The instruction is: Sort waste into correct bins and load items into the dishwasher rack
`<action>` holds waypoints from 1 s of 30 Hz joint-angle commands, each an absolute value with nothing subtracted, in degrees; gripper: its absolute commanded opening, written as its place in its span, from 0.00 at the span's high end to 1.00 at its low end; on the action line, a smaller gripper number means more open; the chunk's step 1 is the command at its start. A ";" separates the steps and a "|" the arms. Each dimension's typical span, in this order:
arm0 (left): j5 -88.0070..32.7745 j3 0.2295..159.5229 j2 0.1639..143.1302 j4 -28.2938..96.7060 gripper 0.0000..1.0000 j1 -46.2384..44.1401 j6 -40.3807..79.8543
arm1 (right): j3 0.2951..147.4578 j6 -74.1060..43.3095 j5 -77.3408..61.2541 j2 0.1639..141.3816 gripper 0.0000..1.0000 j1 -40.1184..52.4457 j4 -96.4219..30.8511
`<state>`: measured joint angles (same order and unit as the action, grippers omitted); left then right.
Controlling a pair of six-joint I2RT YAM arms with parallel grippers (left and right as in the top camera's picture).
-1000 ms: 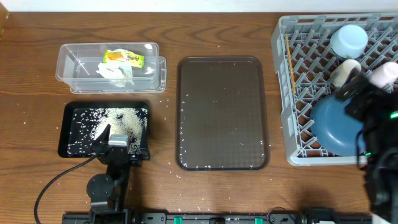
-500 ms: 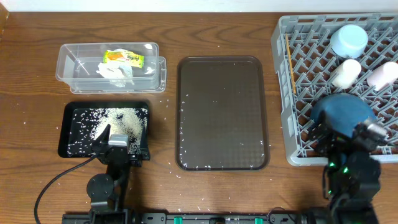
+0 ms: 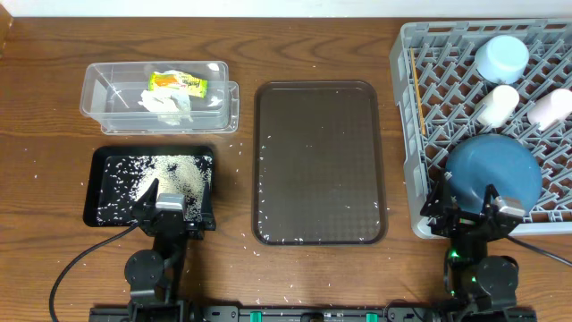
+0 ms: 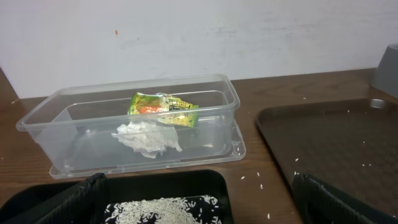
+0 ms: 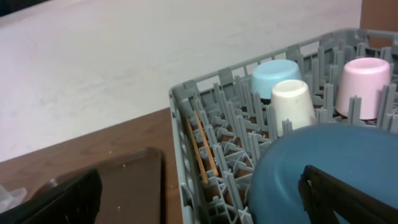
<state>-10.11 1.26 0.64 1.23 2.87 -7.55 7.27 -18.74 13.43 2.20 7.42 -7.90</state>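
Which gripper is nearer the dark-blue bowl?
Right. The right gripper is open at the near edge of the dark-blue bowl; the left gripper is far off, over the black tray.

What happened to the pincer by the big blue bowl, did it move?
Yes. The right pincer has pulled back from above the dishwasher rack to the rack's near edge, in front of the dark-blue bowl.

**Rack Cut Off, Bowls Half Hidden**

From overhead, the dishwasher rack [image 3: 404, 134] runs off the right edge, along with part of the pink cup [image 3: 552, 107]. The right gripper [image 3: 468, 199] covers the near rim of the dark-blue bowl [image 3: 492, 161]; the left gripper [image 3: 174, 192] masks the near edge of the black tray [image 3: 100, 161]. In the right wrist view, the white cup [image 5: 292, 102] hides much of the light-blue bowl [image 5: 273, 70]. Overhead, the chopsticks [image 3: 416, 89] read as one thin line.
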 commanded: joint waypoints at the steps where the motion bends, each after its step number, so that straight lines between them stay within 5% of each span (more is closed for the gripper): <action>1: -10.66 0.23 0.34 3.16 0.04 2.81 -7.90 | 3.70 -17.69 12.97 0.25 0.01 8.16 -4.67; 14: -10.66 0.23 0.34 3.16 0.04 2.81 -7.90 | 0.32 -0.08 2.07 0.27 0.01 8.16 -1.56; 30: -10.66 0.23 0.34 3.16 0.04 2.81 -7.90 | 0.32 -0.12 1.87 0.27 0.01 8.16 -4.14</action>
<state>-10.11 1.26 0.64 1.23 2.87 -7.55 0.40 -1.21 2.46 0.69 7.42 -3.84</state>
